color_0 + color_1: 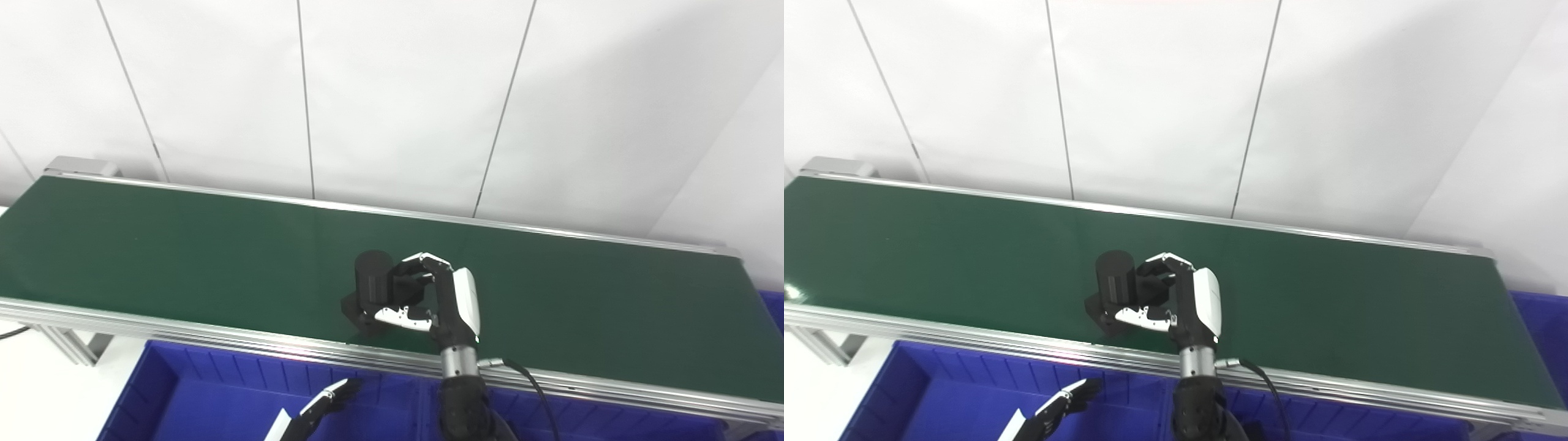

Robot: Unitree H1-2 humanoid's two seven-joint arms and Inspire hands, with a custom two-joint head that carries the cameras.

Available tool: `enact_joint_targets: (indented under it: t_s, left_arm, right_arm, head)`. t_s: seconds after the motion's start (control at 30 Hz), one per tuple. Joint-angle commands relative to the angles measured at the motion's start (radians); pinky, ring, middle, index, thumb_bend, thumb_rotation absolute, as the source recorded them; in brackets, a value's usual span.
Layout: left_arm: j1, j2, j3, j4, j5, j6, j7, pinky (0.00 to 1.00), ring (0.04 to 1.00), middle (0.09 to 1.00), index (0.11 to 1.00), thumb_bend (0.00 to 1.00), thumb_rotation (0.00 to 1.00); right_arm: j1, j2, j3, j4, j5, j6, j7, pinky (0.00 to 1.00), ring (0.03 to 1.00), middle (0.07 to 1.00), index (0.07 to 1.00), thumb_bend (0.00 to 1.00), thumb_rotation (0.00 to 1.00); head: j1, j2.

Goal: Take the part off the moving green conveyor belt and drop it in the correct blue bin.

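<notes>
The right hand (438, 300) reaches over the green conveyor belt (184, 257), its fingers (422, 263) curled around the far side of a black cylindrical part (372, 285) and its thumb against the near side, so the part sits between them. The part stands upright on the belt. Below the belt's metal rail (245, 340), the left hand (324, 404) hangs over a blue bin (184, 392), fingers (343, 389) pointing toward the rail.

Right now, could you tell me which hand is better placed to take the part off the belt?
The right hand: its fingers curl around the black part on the belt. The left hand hangs low over the blue bin.
</notes>
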Motion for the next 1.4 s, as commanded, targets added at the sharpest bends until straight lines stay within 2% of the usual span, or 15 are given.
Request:
enact_joint_targets:
  t_s: [0.0, 0.1, 0.2, 0.37, 0.47, 0.57, 0.77, 0.87, 0.9, 1.0, 1.1, 1.17, 1.3, 1.37]
  left_arm:
    - [0.0, 0.012, 0.015, -0.03, -0.002, -0.034, -0.015, 0.84, 0.865, 0.869, 0.85, 0.78, 0.9]
    - [0.001, 0.01, 0.028, -0.032, -0.011, -0.034, -0.035, 0.84, 0.857, 0.862, 0.845, 0.79, 0.9]
    - [0.001, 0.012, 0.035, -0.037, -0.004, -0.034, -0.041, 0.84, 0.856, 0.86, 0.847, 0.8, 0.9]
    - [0.0, 0.009, 0.061, -0.04, -0.034, -0.034, -0.082, 0.85, 0.86, 0.86, 0.847, 0.84, 0.89]
    - [0.001, 0.008, 0.074, -0.047, -0.033, -0.034, -0.096, 0.83, 0.851, 0.853, 0.844, 0.85, 0.89]
    - [0.006, 0.001, 0.098, -0.056, -0.053, -0.034, -0.128, 0.83, 0.848, 0.849, 0.839, 0.85, 0.87]
    - [0.014, -0.007, 0.147, -0.077, -0.069, -0.034, -0.189, 0.82, 0.849, 0.852, 0.84, 0.85, 0.87]
    - [0.015, -0.019, 0.173, -0.088, -0.083, -0.034, -0.223, 0.82, 0.848, 0.85, 0.838, 0.83, 0.86]
    - [0.016, -0.023, 0.182, -0.092, -0.088, -0.034, -0.233, 0.81, 0.846, 0.848, 0.837, 0.82, 0.85]
    - [0.018, -0.038, 0.211, -0.105, -0.102, -0.034, -0.27, 0.81, 0.841, 0.842, 0.835, 0.82, 0.84]
    - [0.019, -0.05, 0.238, -0.117, -0.107, -0.034, -0.306, 0.8, 0.838, 0.838, 0.836, 0.81, 0.84]
    - [0.019, -0.058, 0.255, -0.123, -0.113, -0.034, -0.331, 0.8, 0.839, 0.837, 0.836, 0.79, 0.84]
    - [0.023, -0.081, 0.293, -0.134, -0.132, -0.033, -0.388, 0.81, 0.838, 0.832, 0.835, 0.77, 0.83]
    - [0.025, -0.091, 0.311, -0.135, -0.135, -0.033, -0.411, 0.81, 0.838, 0.831, 0.836, 0.77, 0.82]
  right_arm:
    - [0.029, -0.016, -0.01, -0.102, -0.019, -0.015, -0.008, 0.41, 0.438, 0.55, 0.455, 0.51, 0.0]
    - [0.099, -0.032, -0.018, -0.188, -0.015, -0.036, 0.006, 0.44, 0.441, 0.554, 0.456, 0.51, 0.0]
    - [0.164, -0.042, -0.025, -0.273, 0.001, -0.027, 0.035, 0.49, 0.462, 0.546, 0.451, 0.51, 0.0]
    - [0.3, -0.063, -0.05, -0.431, 0.01, -0.008, 0.07, 0.51, 0.479, 0.532, 0.451, 0.51, 0.0]
    - [0.364, -0.067, -0.07, -0.492, -0.008, -0.015, 0.063, 0.49, 0.474, 0.532, 0.454, 0.51, 0.0]
    - [0.41, -0.069, -0.09, -0.532, -0.025, -0.029, 0.056, 0.52, 0.487, 0.528, 0.449, 0.51, 0.0]
    - [0.532, -0.067, -0.129, -0.621, -0.024, 0.0, 0.07, 0.52, 0.483, 0.535, 0.449, 0.51, 0.0]
    - [0.587, -0.065, -0.168, -0.621, -0.112, 0.051, 0.03, 0.47, 0.465, 0.538, 0.456, 0.51, 0.0]
    - [0.599, -0.064, -0.178, -0.617, -0.124, 0.059, 0.025, 0.55, 0.476, 0.531, 0.453, 0.52, 0.0]
    - [0.623, -0.06, -0.205, -0.595, -0.107, 0.073, 0.022, 0.6, 0.498, 0.522, 0.45, 0.51, 0.0]
    - [0.639, -0.064, -0.23, -0.569, -0.092, 0.082, 0.026, 0.59, 0.527, 0.518, 0.443, 0.51, 0.0]
    - [0.644, -0.068, -0.245, -0.552, -0.083, 0.109, 0.038, 0.54, 0.489, 0.531, 0.451, 0.51, 0.0]
    - [0.629, -0.092, -0.25, -0.517, -0.108, 0.168, 0.056, 0.52, 0.464, 0.541, 0.458, 0.51, 0.0]
    - [0.615, -0.106, -0.241, -0.496, -0.137, 0.196, 0.061, 0.55, 0.491, 0.535, 0.447, 0.51, 0.0]
  head:
    - [-0.008, 0.005]
    - [-0.024, 0.02]
    - [-0.029, 0.026]
    - [-0.042, 0.045]
    - [-0.054, 0.062]
    - [-0.065, 0.074]
    - [-0.098, 0.112]
    - [-0.116, 0.136]
    - [-0.117, 0.137]
    - [-0.124, 0.154]
    - [-0.126, 0.169]
    - [-0.125, 0.174]
    - [-0.124, 0.182]
    - [-0.122, 0.184]
